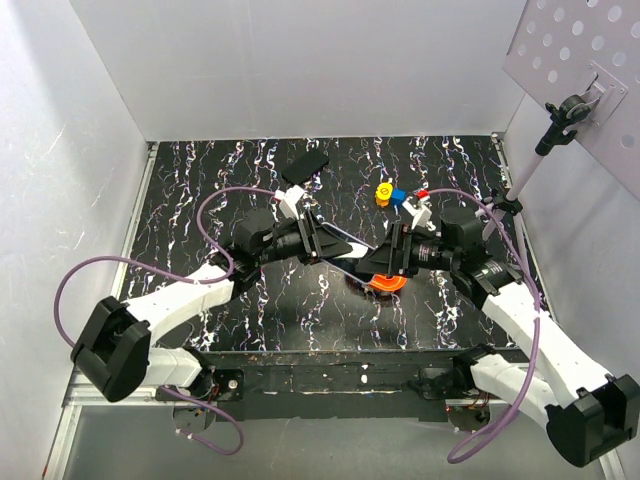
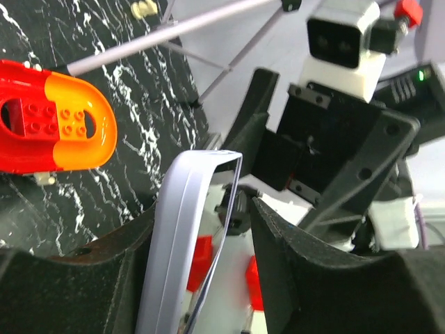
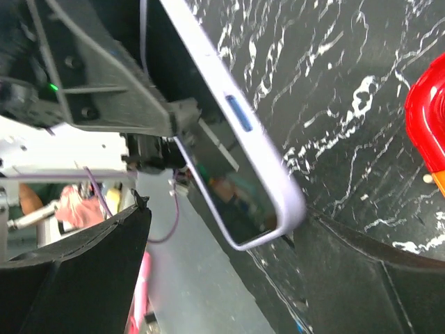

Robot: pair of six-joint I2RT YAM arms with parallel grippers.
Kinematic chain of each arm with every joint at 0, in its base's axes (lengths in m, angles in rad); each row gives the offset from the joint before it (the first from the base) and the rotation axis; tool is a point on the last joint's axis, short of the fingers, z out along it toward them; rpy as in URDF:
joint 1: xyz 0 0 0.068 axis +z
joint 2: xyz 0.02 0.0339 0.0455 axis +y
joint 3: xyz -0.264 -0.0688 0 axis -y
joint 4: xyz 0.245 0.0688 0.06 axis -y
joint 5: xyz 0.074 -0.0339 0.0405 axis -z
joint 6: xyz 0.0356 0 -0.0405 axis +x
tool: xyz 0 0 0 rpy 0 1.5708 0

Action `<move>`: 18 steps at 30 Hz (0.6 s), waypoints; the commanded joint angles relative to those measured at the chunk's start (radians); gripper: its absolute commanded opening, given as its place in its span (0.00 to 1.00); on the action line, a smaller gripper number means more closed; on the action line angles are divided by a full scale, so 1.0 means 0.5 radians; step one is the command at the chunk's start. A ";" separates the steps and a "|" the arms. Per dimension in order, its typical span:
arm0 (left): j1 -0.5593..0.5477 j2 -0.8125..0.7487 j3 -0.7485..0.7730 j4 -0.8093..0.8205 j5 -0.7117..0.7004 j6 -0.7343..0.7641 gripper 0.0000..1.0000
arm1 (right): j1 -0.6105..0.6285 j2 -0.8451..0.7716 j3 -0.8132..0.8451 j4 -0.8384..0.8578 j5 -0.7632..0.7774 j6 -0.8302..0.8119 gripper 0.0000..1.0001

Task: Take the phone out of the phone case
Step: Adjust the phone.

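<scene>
1. Mid-table, lifted off the marbled table, the phone sits in its lilac phone case, bridging both arms.
2. Left gripper pinches one end. Right gripper is spread around the other end, gripping nothing.
3. Best play, I'd say: right closes on the case rim alone and peels a corner, with left clamping firm.
4. Writing? None readable, and the case's side button is blank.

Left end effector, right end effector flank phone.
</scene>
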 commanded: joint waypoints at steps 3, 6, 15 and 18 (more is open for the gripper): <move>0.096 -0.061 -0.033 0.020 0.352 0.022 0.00 | -0.009 0.115 -0.027 0.062 -0.288 -0.189 0.88; 0.118 0.028 -0.027 0.296 0.493 -0.141 0.00 | -0.012 0.152 -0.088 0.363 -0.444 -0.054 0.91; 0.130 0.160 0.053 0.649 0.917 -0.273 0.00 | -0.009 0.388 -0.051 0.664 -0.895 0.001 0.73; 0.140 0.120 0.065 0.576 0.911 -0.237 0.00 | -0.009 0.391 -0.116 0.863 -0.822 0.182 0.18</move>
